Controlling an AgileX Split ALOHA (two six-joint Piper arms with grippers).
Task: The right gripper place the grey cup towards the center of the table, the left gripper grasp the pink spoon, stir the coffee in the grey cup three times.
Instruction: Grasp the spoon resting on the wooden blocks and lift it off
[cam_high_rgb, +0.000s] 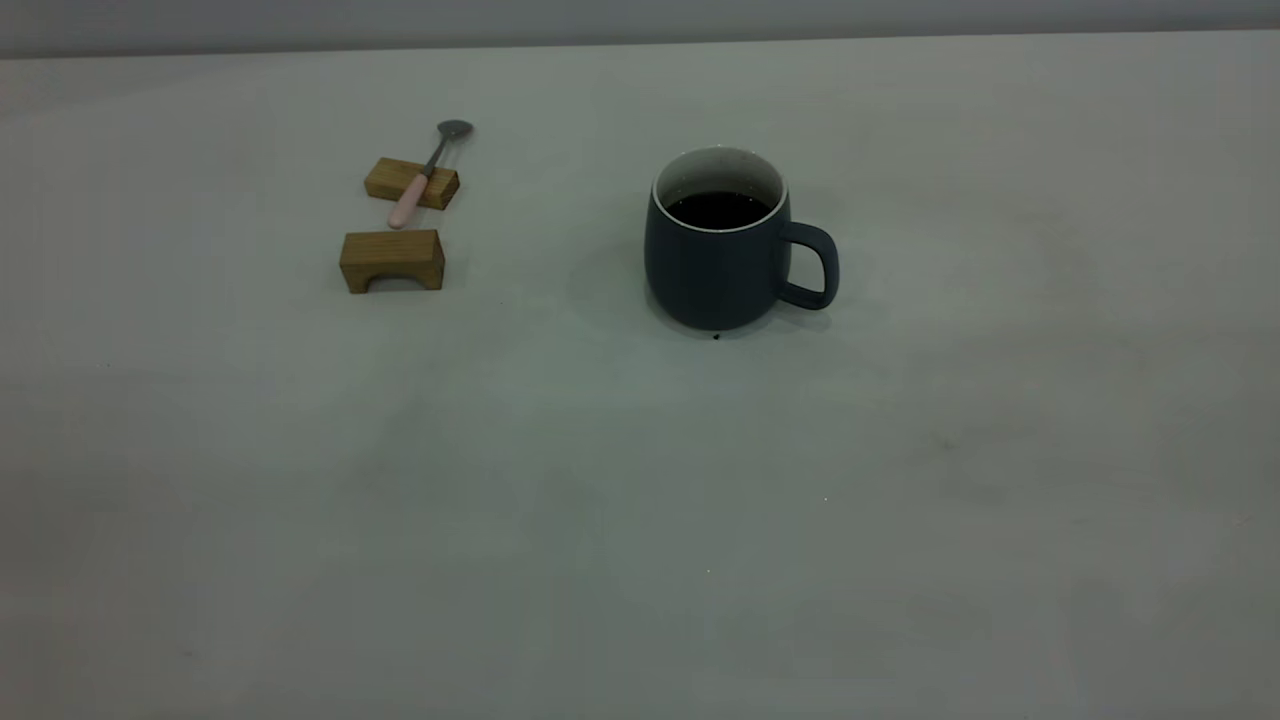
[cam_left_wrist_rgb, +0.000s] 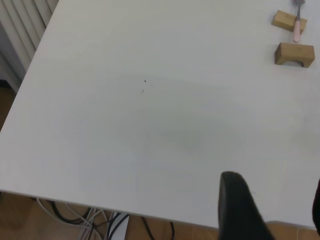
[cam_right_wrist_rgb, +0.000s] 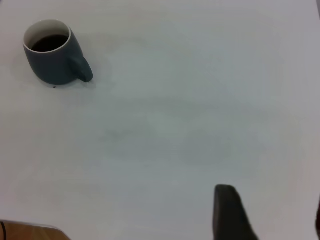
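Pale surface (cam_high_rgb: 640, 520) with the grey cup (cam_high_rgb: 718, 262) near its middle, coffee (cam_high_rgb: 718, 208) inside, handle toward the right arm's side.

The pink spoon (cam_high_rgb: 418, 187) lies tilted across the farther of two wooden blocks (cam_high_rgb: 411, 183), well left of the cup. Only one dark finger of the left hand (cam_left_wrist_rgb: 272, 215) and of the right hand (cam_right_wrist_rgb: 270, 217) shows fully, the other cut off at the frame edge; both stand open, holding nothing.
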